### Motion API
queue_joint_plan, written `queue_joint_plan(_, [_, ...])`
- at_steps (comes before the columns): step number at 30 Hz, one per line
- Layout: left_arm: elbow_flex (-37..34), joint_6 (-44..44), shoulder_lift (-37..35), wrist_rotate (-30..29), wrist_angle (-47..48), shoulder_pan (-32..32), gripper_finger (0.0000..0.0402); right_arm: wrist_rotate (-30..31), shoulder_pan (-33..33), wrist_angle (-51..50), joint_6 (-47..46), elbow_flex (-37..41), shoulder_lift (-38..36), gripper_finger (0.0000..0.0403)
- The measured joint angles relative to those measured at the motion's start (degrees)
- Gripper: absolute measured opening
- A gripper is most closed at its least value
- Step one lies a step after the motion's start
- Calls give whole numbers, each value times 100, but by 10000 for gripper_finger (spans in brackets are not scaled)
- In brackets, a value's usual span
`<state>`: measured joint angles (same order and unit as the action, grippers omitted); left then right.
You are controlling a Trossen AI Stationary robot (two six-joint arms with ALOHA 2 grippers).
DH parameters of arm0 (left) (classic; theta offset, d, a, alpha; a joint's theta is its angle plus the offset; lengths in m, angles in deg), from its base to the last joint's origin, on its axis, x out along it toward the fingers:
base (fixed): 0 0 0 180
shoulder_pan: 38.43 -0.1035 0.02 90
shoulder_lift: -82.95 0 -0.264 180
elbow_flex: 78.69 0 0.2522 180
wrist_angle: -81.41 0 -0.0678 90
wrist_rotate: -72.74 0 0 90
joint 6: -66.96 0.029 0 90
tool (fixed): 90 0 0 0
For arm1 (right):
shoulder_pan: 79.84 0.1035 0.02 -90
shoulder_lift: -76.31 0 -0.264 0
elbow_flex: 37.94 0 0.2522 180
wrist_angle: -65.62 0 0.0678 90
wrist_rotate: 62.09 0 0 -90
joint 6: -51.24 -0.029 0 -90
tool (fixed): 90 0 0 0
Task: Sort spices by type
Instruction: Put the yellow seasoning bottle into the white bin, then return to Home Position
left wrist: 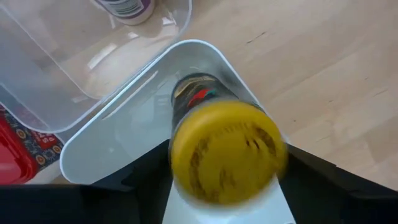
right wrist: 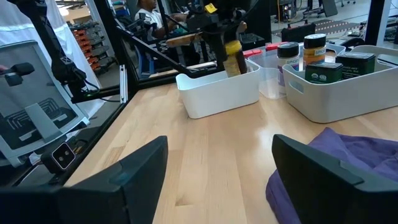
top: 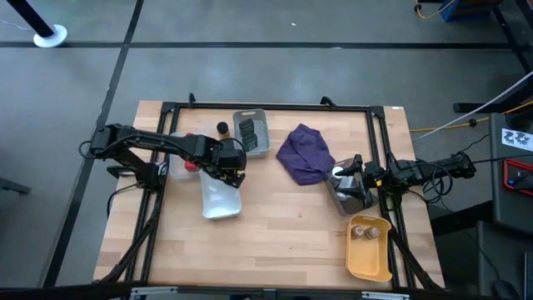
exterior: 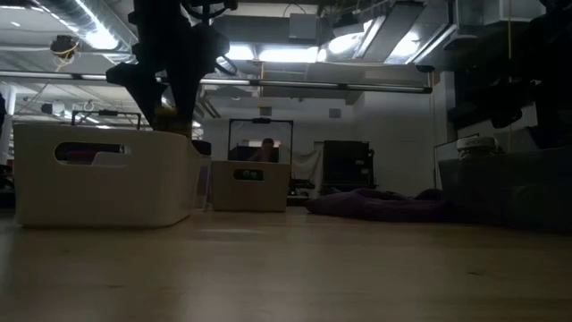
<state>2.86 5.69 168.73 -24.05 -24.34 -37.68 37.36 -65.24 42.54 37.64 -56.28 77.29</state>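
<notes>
My left gripper (top: 231,167) hangs over the far end of the white tray (top: 218,204), shut on a dark jar with a yellow cap (left wrist: 227,158). That jar also shows in the right wrist view (right wrist: 233,57), above the white tray's rim (right wrist: 217,93). A purple-labelled jar (left wrist: 127,7) stands in the clear tray (left wrist: 56,68). Dark tins (top: 248,132) lie in the grey tray (top: 262,143). Two small jars (top: 365,232) stand in the yellow tray (top: 371,258). My right gripper (right wrist: 221,180) is open and waits at the table's right side, beside the purple cloth (top: 304,154). My left gripper pinches the jar between its two fingers (left wrist: 146,186), just under the yellow cap (left wrist: 186,124). It comes from above, pointing down. The jar hangs roughly upright, cap up, lifted clear, with its lower end (left wrist: 196,87) over the white tray's floor (left wrist: 124,137).
A red tin (left wrist: 15,155) lies beside the clear tray. A dark-capped jar (right wrist: 287,53) stands near the grey tray. A grey container (top: 350,200) sits under my right gripper. Bare wood (top: 283,233) lies at the near middle.
</notes>
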Motion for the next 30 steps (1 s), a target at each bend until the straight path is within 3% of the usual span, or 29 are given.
queue_joint_plan(7, [0,39,0,-4,9,0,285,-2,-2,0,1,0,1,287])
queue_joint_plan(20, [0,480,-166,374,-26,52,285,-2,0,-2,-1,0,2,287])
queue_joint_plan(30, [2,686,-820,-960,-219,644,283,-2,-2,0,-1,0,0,287])
